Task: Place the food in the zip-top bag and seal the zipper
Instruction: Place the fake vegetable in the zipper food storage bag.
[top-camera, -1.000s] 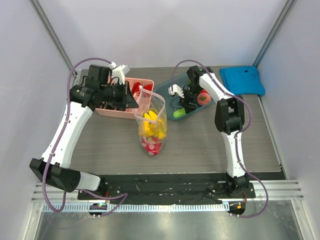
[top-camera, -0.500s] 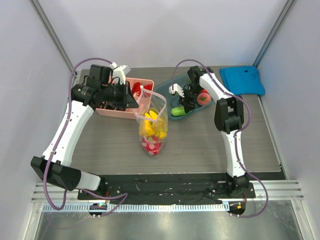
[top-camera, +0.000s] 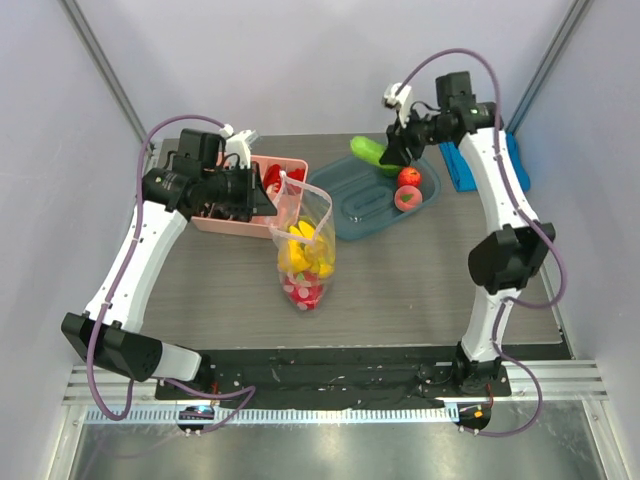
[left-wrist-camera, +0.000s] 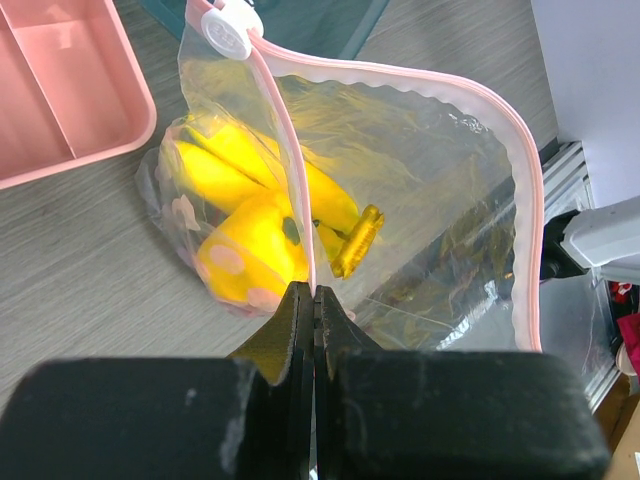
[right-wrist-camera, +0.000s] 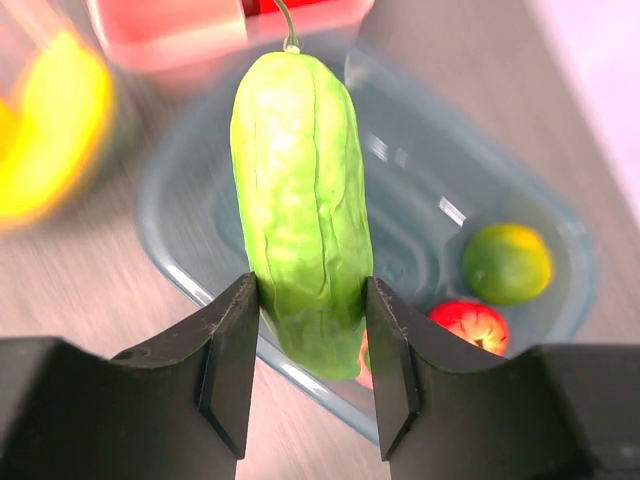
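Clamped on the cucumber (right-wrist-camera: 300, 200), the right end effector (right-wrist-camera: 305, 310) has lifted it off the tray (top-camera: 350, 212), ready for the zip-top bag (left-wrist-camera: 430, 200), whose rim the left end effector (left-wrist-camera: 313, 300) pinches.

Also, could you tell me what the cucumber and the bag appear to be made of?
The cucumber looks like moulded plastic: smooth, slightly waxy green skin with shallow lengthwise grooves. The bag looks like thin clear plastic film, glossy and crinkled, with a pale pink zip strip.

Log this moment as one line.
left end effector: shut on clear plastic zip-top bag rim | right end effector: shut on green toy cucumber, above teal tray | bag: open, yellow bananas inside
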